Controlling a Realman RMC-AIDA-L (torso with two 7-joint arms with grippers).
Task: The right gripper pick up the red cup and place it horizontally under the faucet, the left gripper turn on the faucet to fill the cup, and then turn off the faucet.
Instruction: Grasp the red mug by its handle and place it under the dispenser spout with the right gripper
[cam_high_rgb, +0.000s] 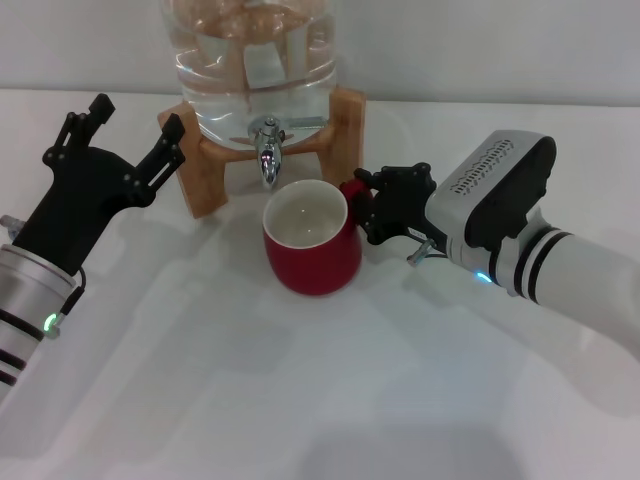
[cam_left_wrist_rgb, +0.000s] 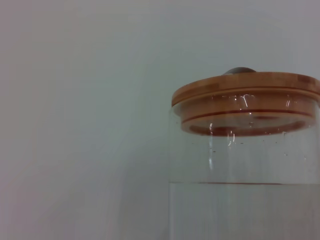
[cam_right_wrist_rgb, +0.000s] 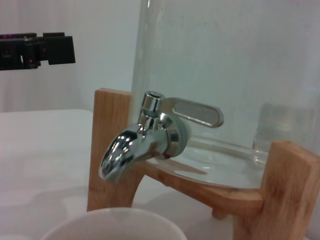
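The red cup (cam_high_rgb: 310, 243) stands upright on the white worktop (cam_high_rgb: 300, 400), its cream mouth just under the faucet (cam_high_rgb: 267, 148) spout. The right pincer (cam_high_rgb: 372, 208) reaches in from the right and pinches the cup's handle. The left pincer (cam_high_rgb: 125, 130) hovers spread at the left, beside the wooden stand (cam_high_rgb: 205, 170) that carries the clear water jug (cam_high_rgb: 255, 60). The jug is partly full under a wooden lid (cam_left_wrist_rgb: 245, 90). No readable writing or brand shows anywhere

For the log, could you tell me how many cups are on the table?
1: the red cup stands upright under the faucet, its handle in the right tool.
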